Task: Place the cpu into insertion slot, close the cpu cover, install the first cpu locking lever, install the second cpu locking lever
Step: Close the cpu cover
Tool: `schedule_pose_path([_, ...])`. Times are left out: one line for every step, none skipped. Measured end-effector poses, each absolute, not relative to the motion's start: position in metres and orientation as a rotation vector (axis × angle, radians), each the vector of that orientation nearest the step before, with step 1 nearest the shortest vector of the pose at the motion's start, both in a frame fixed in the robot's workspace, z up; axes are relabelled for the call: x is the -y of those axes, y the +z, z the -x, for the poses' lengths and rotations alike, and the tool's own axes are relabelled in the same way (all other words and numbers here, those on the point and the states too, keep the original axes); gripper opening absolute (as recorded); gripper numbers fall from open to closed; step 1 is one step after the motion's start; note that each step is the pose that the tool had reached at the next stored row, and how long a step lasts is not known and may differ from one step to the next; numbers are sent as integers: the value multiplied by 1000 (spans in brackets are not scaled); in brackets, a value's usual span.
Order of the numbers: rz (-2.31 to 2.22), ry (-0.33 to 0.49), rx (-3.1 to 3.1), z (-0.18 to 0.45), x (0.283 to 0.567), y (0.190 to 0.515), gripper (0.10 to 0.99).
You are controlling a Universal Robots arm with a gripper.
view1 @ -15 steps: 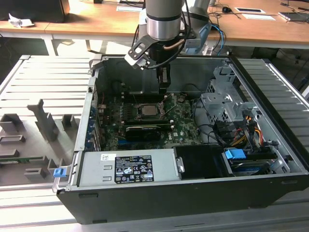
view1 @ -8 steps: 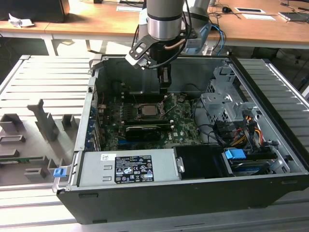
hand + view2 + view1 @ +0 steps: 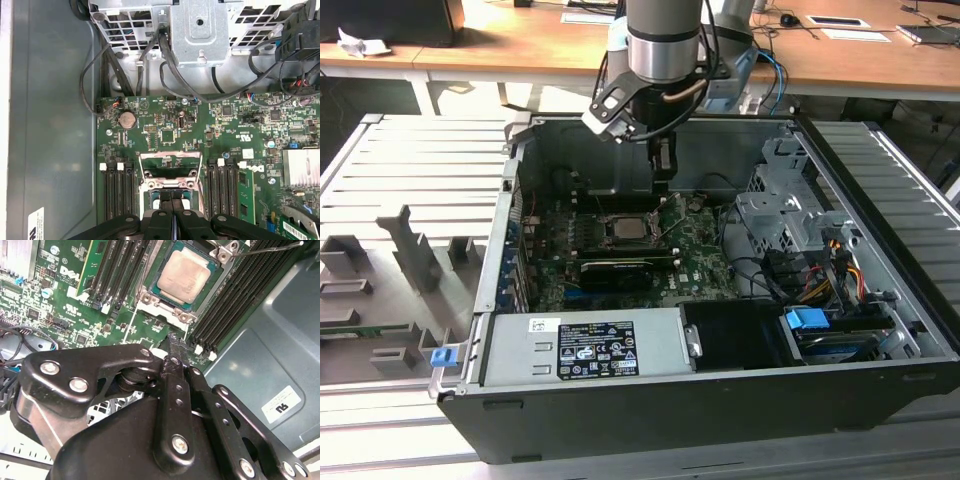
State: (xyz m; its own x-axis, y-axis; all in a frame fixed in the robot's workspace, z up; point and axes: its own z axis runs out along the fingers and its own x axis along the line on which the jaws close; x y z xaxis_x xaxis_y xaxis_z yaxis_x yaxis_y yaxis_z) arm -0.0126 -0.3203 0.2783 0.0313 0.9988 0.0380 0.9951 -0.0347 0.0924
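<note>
- Plainly, the exterior view gives the whole setting: an open black computer case [image 3: 880,300] lying on a ribbed grey bench [image 3: 410,170]. The arm reaches down into it, and the pincer [image 3: 663,160] hangs just above the green motherboard [image 3: 695,255].
- In that view the cpu [image 3: 625,228] is a small pale square among dark parts.
- Closer in, the second wrist view shows the cpu [image 3: 184,272] as a flat, matte silver-grey plate seated in the insertion slot [image 3: 156,270], whose dark border has screws at the corners.
- A thin bare-metal lever [image 3: 270,247] juts out past one corner of the slot, and long black memory slots [image 3: 235,295] flank it.
- The pincer [image 3: 175,342] is glossy black with bolted links, its tips pressed together with nothing visible between them.
- The first wrist view adds the cpu cover [image 3: 170,155], a thin grey metal frame tilted up and open, with green board showing through its window.
- The pincer [image 3: 171,205] tips sit just in front of it.
- A perforated steel drive cage [image 3: 200,30] and a round coin battery [image 3: 127,120] also appear there.
</note>
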Motion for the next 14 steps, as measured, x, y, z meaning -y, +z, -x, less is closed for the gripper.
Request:
schedule_pose_path([-2227, 142, -2154, 12, 320, 279, 106])
schedule_pose_path([-2227, 142, -2154, 12, 320, 279, 106])
schedule_pose_path([-2227, 142, -2154, 11, 320, 279, 106])
schedule_pose_path([-2227, 142, -2154, 11, 320, 279, 106])
schedule_pose_path([-2227, 142, -2154, 11, 320, 279, 106])
schedule_pose_path([-2227, 142, -2154, 11, 320, 279, 106])
schedule_pose_path([-2227, 142, -2154, 10, 320, 279, 106])
schedule_pose_path([-2227, 142, -2154, 10, 320, 279, 106])
schedule_pose_path([-2227, 142, -2154, 9, 320, 279, 106])
schedule_pose_path([-2227, 142, -2154, 9, 320, 279, 106])
schedule_pose_path([-2227, 142, -2154, 8, 320, 279, 106])
schedule_pose_path([-2227, 142, -2154, 8, 320, 279, 106])
schedule_pose_path([-2227, 142, -2154, 7, 320, 279, 106])
schedule_pose_path([-2227, 142, -2154, 7, 320, 279, 106])
